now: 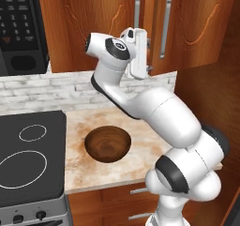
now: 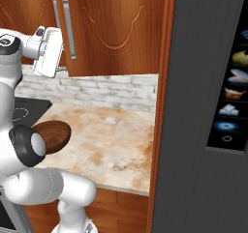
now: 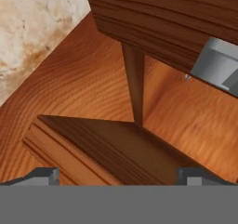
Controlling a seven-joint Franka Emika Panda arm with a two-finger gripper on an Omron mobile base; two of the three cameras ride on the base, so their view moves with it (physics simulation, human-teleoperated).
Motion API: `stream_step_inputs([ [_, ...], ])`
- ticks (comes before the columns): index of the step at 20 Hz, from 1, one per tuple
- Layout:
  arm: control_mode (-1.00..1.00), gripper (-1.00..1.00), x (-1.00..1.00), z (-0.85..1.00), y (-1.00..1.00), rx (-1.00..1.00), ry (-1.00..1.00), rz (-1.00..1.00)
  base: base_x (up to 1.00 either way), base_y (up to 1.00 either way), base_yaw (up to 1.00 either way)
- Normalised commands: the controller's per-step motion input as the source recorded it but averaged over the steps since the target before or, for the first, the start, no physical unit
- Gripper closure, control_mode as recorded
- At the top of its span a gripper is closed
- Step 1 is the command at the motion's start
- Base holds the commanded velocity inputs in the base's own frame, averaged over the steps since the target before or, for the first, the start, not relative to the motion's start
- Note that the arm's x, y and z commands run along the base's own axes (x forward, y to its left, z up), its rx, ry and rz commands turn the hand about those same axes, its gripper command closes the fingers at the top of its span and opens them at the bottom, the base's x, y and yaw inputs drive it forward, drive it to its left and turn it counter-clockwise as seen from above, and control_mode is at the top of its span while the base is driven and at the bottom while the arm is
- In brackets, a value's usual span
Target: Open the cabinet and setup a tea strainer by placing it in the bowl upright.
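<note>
Here, microwave (image 1: pixel 21 28) keypad digits 1 to 9, cabinet (image 1: pixel 197 23) unlabelled

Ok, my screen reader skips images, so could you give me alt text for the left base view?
A white robot arm raises its open end effector to the lower edge of a partly open reddish-brown wooden wall cabinet, near its vertical silver bar handles. Below, a round dark brown wooden bowl sits on the mottled beige counter beside a black stovetop.

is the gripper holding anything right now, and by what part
Nothing is held: the two-finger gripper is open, close to the reddish-brown wooden wall cabinet.
</note>
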Motion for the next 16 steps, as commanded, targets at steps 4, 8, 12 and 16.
stream_step_inputs([
  [4,-1.00,-1.00,0.00,0.00,-0.53,0.00,0.00,0.00,0.00,0.00,0.00],
  [8,-1.00,-1.00,-0.24,0.00,-0.56,0.00,-0.01,-0.01,0.00,0.00,0.00],
  [12,-1.00,-1.00,-0.54,0.00,-0.66,0.00,-0.02,-0.05,0.00,0.00,0.00],
  [16,-1.00,-1.00,-0.72,0.05,-0.77,0.00,-0.05,-0.05,0.00,0.00,0.00],
])
